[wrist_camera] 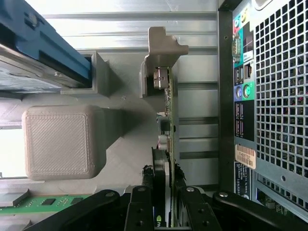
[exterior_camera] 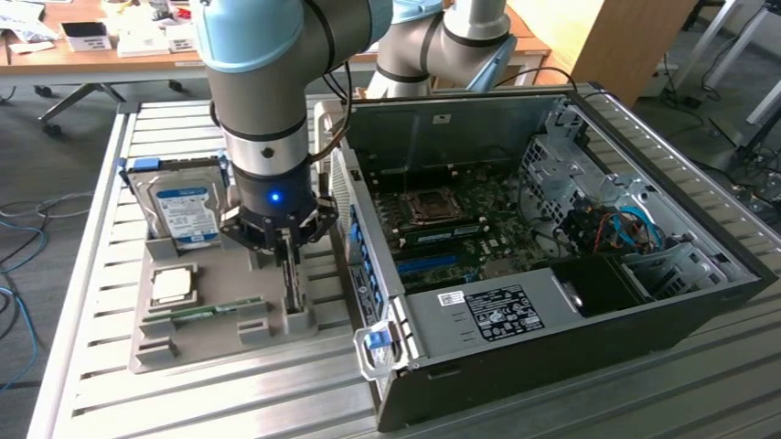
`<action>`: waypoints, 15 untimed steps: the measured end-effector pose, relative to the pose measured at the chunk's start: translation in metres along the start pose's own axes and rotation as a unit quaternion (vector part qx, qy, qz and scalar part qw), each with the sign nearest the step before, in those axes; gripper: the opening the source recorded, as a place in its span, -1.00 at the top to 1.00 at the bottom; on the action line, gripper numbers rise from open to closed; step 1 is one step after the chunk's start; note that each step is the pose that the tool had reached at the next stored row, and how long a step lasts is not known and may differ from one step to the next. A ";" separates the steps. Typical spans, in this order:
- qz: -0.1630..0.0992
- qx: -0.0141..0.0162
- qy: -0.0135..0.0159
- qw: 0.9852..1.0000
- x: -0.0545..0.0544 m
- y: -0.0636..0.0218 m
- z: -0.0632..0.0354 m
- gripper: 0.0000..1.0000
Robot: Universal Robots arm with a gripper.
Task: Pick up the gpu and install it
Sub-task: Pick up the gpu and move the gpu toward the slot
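Note:
The gpu (exterior_camera: 294, 291), a thin green card, stands on edge in a slot of the grey holder (exterior_camera: 208, 343), just beside the open computer case (exterior_camera: 683, 302). My gripper (exterior_camera: 291, 249) hangs straight down over it. In the wrist view the gpu (wrist_camera: 170, 108) runs away from the gripper (wrist_camera: 162, 177), its silver bracket end resting in a grey post (wrist_camera: 161, 48). The two black fingers (wrist_camera: 144, 202) stand one on each side of the card, closed on it, gripping it between them. The card sits in its slot.
The holder also carries a hard drive (exterior_camera: 183, 212) with a blue-white label, a square processor (exterior_camera: 174, 285) and a green memory stick (exterior_camera: 210, 311). The case's rear panel (wrist_camera: 269, 96) lies right beside the card. The motherboard (exterior_camera: 452, 229) lies exposed inside the case.

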State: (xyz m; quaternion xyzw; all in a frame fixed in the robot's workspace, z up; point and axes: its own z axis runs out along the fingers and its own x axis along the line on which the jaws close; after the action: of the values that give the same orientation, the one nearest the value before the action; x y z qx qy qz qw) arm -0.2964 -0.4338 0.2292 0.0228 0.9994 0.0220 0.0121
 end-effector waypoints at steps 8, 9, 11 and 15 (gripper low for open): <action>-0.014 -0.001 0.001 1.000 0.000 0.0000 0.0001 0.47; -0.015 -0.001 0.001 1.000 0.000 0.0000 0.0000 0.47; -0.015 -0.001 0.001 1.000 0.000 0.0000 0.0000 0.47; -0.015 -0.001 0.001 1.000 0.000 0.0000 -0.0002 0.47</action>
State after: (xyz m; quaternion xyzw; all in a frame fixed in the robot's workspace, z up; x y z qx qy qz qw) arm -0.2964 -0.4338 0.2294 0.0074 0.9996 0.0229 0.0118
